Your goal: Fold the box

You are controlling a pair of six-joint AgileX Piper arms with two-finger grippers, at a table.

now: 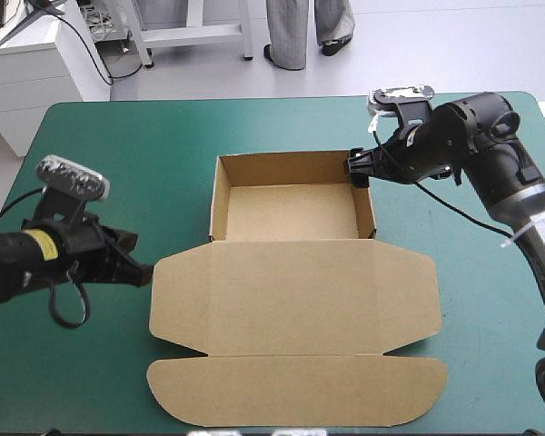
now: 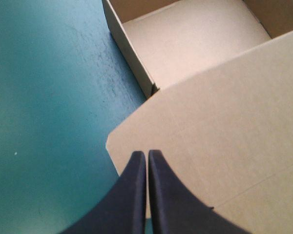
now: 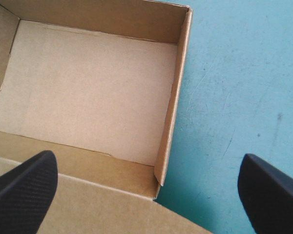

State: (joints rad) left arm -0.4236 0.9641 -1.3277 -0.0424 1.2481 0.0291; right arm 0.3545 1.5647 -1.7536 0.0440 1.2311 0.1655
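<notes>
The left gripper [image 2: 146, 154] was found with its black fingers [image 2: 133, 195] pressed together in a single pointed arch. It was positioned over the left corner of the lid [image 1: 295, 309]; contact with the board could not be confirmed. The right gripper [image 3: 146, 158] was found with its fingers [image 3: 22, 192] spread wide apart. A fine woven texture was visible on the nearer pad. This gripper was located at the far right corner of the tray [image 1: 295, 211], with the tray's right wall seen between the fingers.

The box [image 1: 220, 195] was placed near the middle of the table. It was formed as an open tray with four upright walls. The lid was laid flat on the side toward the near edge. The board was brown, matt and smooth, and was marked by straight creases. The lid's side flaps were cut at angled corners and its front flap was rounded at both ends.

The table was covered by a teal-green cover [image 1: 118, 154]. Faint scuffs and specks were observed on the cover beside the tray.
</notes>
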